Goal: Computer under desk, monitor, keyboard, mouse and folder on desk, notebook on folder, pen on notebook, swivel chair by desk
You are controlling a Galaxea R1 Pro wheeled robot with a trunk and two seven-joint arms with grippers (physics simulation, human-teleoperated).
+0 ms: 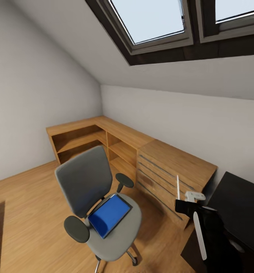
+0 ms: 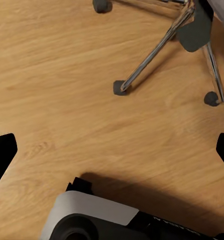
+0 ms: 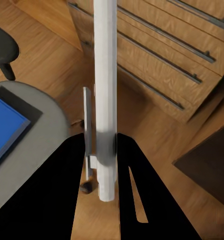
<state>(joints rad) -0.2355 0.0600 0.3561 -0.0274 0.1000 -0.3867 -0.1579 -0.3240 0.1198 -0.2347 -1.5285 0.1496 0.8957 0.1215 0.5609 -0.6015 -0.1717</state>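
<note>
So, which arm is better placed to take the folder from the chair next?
Probably left. The right gripper is shut on the pen, while the left gripper is open beside the swivel chair holding the folder.

Right arm raised at lower right of head view, black forearm angled up, white link along it. Right gripper clamped on pen, black fingers pressed to either side of shaft; pen stands upright above gripper in head view. Left gripper spread wide, black fingertips at opposite frame edges, pointing down.
</note>
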